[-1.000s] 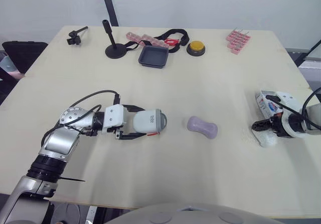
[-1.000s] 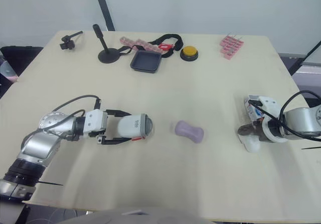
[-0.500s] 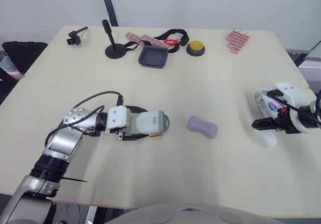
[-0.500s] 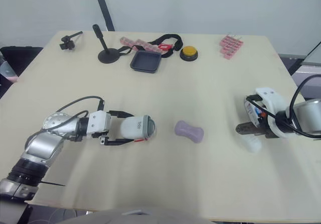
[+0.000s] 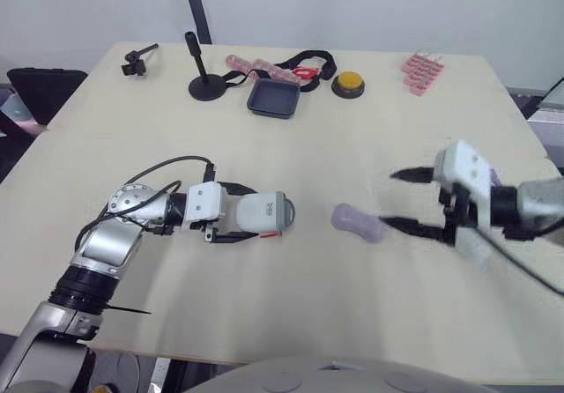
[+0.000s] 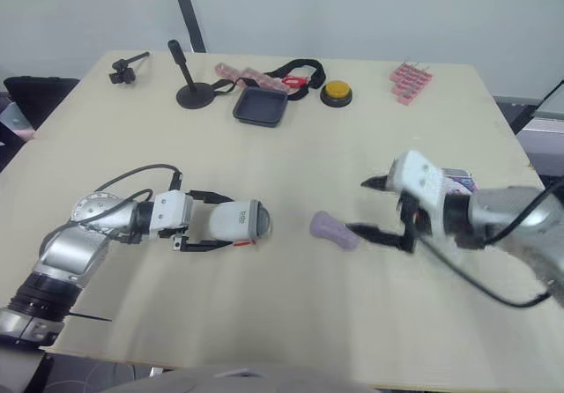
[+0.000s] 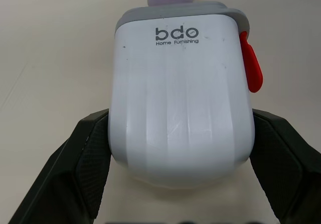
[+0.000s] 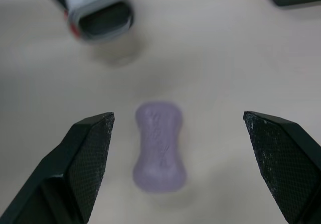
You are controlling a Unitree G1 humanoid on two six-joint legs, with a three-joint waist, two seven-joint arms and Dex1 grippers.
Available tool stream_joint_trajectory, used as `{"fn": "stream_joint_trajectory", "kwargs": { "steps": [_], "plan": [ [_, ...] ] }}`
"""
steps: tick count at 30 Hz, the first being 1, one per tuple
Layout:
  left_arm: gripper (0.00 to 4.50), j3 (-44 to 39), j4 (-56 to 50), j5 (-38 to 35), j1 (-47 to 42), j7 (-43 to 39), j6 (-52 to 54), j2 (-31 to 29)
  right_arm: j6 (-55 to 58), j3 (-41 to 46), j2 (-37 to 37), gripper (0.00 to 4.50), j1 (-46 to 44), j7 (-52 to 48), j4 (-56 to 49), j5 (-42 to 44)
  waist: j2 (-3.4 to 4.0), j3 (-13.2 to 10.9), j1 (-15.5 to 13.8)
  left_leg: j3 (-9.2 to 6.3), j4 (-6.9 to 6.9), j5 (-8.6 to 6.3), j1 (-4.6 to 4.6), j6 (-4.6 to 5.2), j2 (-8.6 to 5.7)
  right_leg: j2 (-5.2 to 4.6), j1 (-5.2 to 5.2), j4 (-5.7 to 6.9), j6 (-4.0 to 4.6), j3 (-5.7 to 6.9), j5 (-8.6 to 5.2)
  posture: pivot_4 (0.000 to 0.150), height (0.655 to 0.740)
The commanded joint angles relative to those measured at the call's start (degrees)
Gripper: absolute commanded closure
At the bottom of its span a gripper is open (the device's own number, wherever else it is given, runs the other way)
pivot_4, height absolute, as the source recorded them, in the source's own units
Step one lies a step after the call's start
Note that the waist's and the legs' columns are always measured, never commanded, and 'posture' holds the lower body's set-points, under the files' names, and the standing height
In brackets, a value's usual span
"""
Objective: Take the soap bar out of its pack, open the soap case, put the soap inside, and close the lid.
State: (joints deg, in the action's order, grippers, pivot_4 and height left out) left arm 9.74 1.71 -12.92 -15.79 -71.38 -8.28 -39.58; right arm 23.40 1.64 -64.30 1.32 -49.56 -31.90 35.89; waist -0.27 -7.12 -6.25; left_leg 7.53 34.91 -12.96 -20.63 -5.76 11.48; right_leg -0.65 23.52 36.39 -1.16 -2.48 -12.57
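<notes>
Tray [image 5: 272, 100] and button [image 5: 350, 83] sit well beyond soap [image 5: 356, 223].

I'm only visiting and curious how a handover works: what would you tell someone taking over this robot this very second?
Left gripper: shut on the white soap case, which it holds on its side just above the table, grey end toward the soap.
Right gripper: open and empty, pointing at the purple soap bar, not touching it.
The soap bar lies bare on the table between the two grippers. The pack sits behind the right arm.
Done: soap out of its pack.
Left: grasp the soap, open the case, put it in, close the lid.
</notes>
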Motion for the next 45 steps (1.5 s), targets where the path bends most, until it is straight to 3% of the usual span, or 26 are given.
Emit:
{"fn": "stream_joint_trajectory", "kwargs": {
  "steps": [1, 4, 8, 17, 24, 28, 38, 45],
  "plan": [
    [1.05, -2.59, -1.85, -2.25, 0.31, -0.34, 1.29, -1.51, -10.67, -0.9, 7.8, 0.05, -2.29, -2.03, 2.07, -4.69, 0.0, 0.0, 0.79, 0.0, 0.0, 0.02, 0.01, 0.03, -0.01, -0.01, 0.02, 0.05, 0.0, 0.0, 0.0, 0.15, 0.74],
    [1.05, -2.88, -1.74, -2.14, 0.45, -0.3, 1.4, -2.04, -12.99, -1.07, 14.69, 0.05, -4.98, -1.65, 3.83, -5.02, 0.08, 0.03, 2.12, 0.02, -0.03, 0.03, 0.08, 0.15, -0.05, -0.06, 0.11, 0.3, 0.03, -0.06, -0.01, 0.15, 0.74],
    [1.05, -3.27, -2.33, -2.56, 0.71, -0.47, 1.96, -2.58, -13.17, -2.53, 17.32, 0.05, -6.43, -3.23, 5.27, -6.69, 0.08, 0.04, 2.19, 0.0, -0.07, 0.09, 0.08, 0.13, -0.04, -0.03, 0.11, 0.32, 0.02, -0.03, -0.01, 0.15, 0.74],
    [1.05, -2.86, -1.61, -1.78, 0.24, -1.42, 2.48, -3.25, -13.64, -4.88, 20.68, 0.05, -9.57, -5.51, 6.27, -9.24, 0.08, 0.03, 2.04, -0.01, -0.1, 0.13, 0.07, 0.05, -0.05, -0.03, 0.1, 0.27, 0.01, -0.01, 0.0, 0.15, 0.74],
    [1.05, -1.48, -6.8, -2.24, -4.05, -2.88, 11.64, -5.39, -17.64, -7.27, 19.92, 0.05, -9.46, -7.65, 6.26, -16.37, 0.08, 0.03, 1.82, -0.01, -0.1, 0.13, 0.08, 0.04, -0.05, -0.03, 0.1, 0.27, 0.01, 0.0, 0.0, 0.15, 0.74],
    [1.05, -0.07, -8.76, -2.81, -6.86, -4.78, 15.47, -5.23, -17.1, -7.11, 20.92, 0.05, -9.75, -7.26, 6.44, -16.33, 0.08, 0.03, 1.93, 0.0, -0.1, 0.13, 0.08, 0.03, -0.08, -0.04, 0.09, 0.27, 0.01, -0.02, 0.0, 0.15, 0.74],
    [1.05, 7.14, -5.64, 4.77, -12.67, -6.25, 17.88, -4.93, -14.9, -7.67, 23.07, 0.05, -11.31, -7.45, 5.72, -14.58, 0.08, 0.03, 1.92, -0.01, -0.11, 0.15, 0.08, 0.0, -0.07, -0.02, 0.09, 0.29, 0.0, -0.02, 0.0, 0.15, 0.74],
    [1.05, 9.0, -3.9, 6.48, -15.15, -5.43, 17.05, -1.74, -10.55, -6.74, 25.65, 0.05, -11.36, -7.97, 3.41, -7.9, 0.09, 0.04, 1.91, -0.01, -0.1, 0.15, 0.07, 0.0, -0.09, -0.03, 0.07, 0.29, 0.0, -0.02, 0.01, 0.15, 0.74]
  ]
}}
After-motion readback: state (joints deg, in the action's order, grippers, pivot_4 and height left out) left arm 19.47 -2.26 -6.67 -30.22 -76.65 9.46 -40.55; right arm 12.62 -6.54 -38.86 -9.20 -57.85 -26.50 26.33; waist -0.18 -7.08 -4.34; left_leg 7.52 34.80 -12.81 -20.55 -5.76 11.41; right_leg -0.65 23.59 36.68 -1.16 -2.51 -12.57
